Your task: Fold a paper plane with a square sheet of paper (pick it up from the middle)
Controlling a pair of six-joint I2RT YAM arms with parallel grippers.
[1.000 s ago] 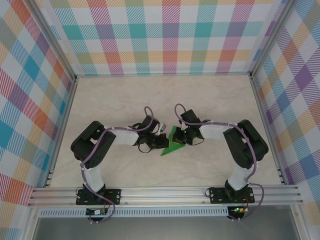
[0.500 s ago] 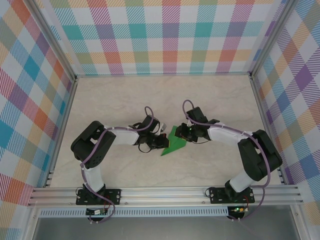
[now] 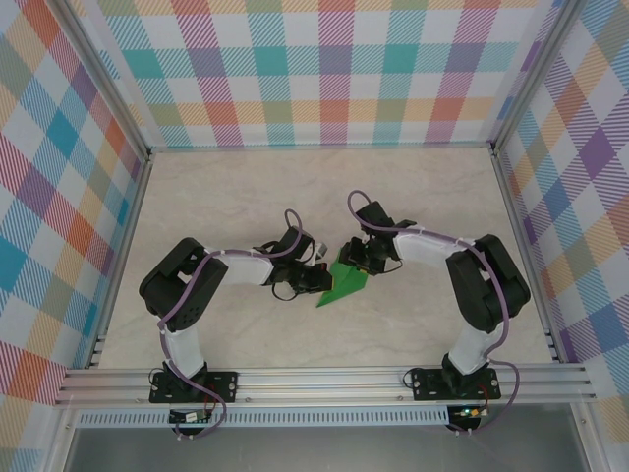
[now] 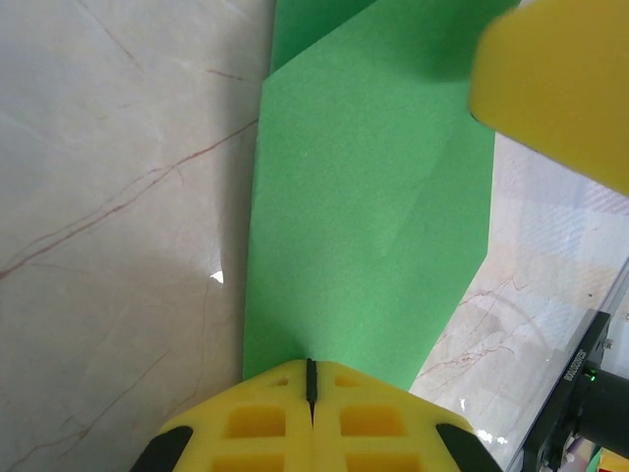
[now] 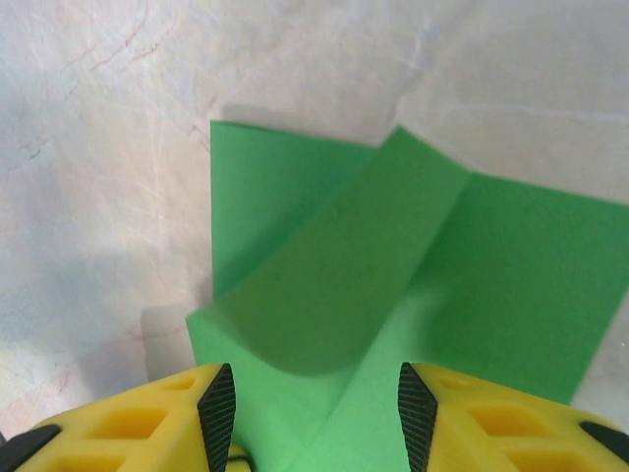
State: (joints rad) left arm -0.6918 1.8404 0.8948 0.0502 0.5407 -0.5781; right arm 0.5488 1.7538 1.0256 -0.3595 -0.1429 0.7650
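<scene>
- Looking at the green sheet, lying just below the middle of the top view on the marbled table, between the two arms' ends.
- Showing more than one layer already: a flap lifting and curling over the flat part in the right wrist view, and a faint crease crossing the paper in the left wrist view (no yellow reverse showing anywhere).
- Reading, as a judgement, as late folding: the sheet already forming a narrow, pointed dart with a centre crease, so pressing this flap flat and the last folds appearing to be left.
- Pressing on the sheet's lower edge at the bottom of the left wrist view with the left gripper, fingers closed tight together, seemingly pinning the paper down rather than pinching it.
- Straddling the sheet at the bottom of the right wrist view with the right gripper, fingers spread well apart and clamping nothing.
- Enclosing all this, plaid walls filling the top and sides of the top view.
</scene>
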